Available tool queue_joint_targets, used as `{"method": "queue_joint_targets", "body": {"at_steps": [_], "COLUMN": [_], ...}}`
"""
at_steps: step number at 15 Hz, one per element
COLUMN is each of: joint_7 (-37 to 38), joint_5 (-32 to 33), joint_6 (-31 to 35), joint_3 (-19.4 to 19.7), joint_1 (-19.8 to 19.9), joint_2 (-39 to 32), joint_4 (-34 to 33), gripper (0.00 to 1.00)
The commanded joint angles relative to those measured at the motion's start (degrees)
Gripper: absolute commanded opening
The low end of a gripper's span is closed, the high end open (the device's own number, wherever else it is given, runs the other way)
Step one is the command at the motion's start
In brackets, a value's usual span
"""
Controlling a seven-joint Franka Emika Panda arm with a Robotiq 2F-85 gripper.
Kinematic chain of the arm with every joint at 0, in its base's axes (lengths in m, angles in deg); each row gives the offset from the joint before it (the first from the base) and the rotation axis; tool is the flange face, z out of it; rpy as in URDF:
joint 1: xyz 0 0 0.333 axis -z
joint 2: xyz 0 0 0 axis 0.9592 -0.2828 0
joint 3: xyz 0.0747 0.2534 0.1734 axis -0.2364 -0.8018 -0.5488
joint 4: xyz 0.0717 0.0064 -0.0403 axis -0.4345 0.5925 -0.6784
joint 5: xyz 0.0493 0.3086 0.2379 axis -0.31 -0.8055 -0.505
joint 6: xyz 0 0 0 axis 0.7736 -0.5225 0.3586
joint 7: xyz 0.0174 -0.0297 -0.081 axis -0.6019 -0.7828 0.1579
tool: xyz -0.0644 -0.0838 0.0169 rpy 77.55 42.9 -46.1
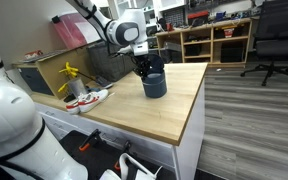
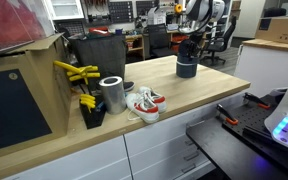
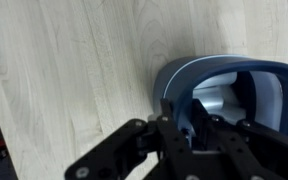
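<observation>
Closest to the wrist lens were the dark links of my gripper (image 3: 187, 122), drawn in narrow and clamped on the wall of a blue-grey cup (image 3: 229, 95), one jaw inside the rim and one outside it. Pale wood grain of the desk (image 3: 64, 70) filled everything to the side of the cup, and the cup's inside showed a lighter patch that I could not make out. In both exterior views my gripper (image 1: 147, 68) (image 2: 189, 52) came down from above onto the cup (image 1: 155, 85) (image 2: 187, 67), which stood upright toward one end of the desk (image 1: 174, 115) (image 2: 199, 95), set in from its edges. At the opposite end, well apart from the cup, lay white and red sneakers (image 1: 87, 98) (image 2: 144, 103). Just beside them in an exterior view stood a metal can (image 2: 112, 93), with yellow tools (image 2: 76, 72) behind it near the desk's back edge. Those yellow tools (image 1: 70, 72) also showed past the sneakers in an exterior view.
</observation>
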Motion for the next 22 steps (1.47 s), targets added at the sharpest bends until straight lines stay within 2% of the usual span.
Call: {"method": "queue_joint_targets", "body": {"at_steps": [1,11,12,15,19,20,22], "joint_7": [-2.8,-1.0,-0.7,-0.7,-1.4,-1.5,-1.6], "joint_5": [-0.5,8.7,9.5,10.6,9.9,9.8,10.0], "joint_6": [-3.0,-6.4,-6.2,-6.4,-6.0,-5.9,-5.6], "joint_3": [-0.2,1.2,1.2,1.4,1.4,1.3,1.3], "joint_1": [0.0,-0.8,-0.9,-0.9,-1.0,-1.0,-1.2], "joint_2": [-1.0,-1.4,-1.3,-1.7,-2.3,-2.3,-1.8], "joint_4": [-1.3,-2.0,-2.0,-2.0,-1.9,-1.8,-1.5], "gripper": [0.06,0.06,0.46,0.65,0.95,0.99,1.00]}}
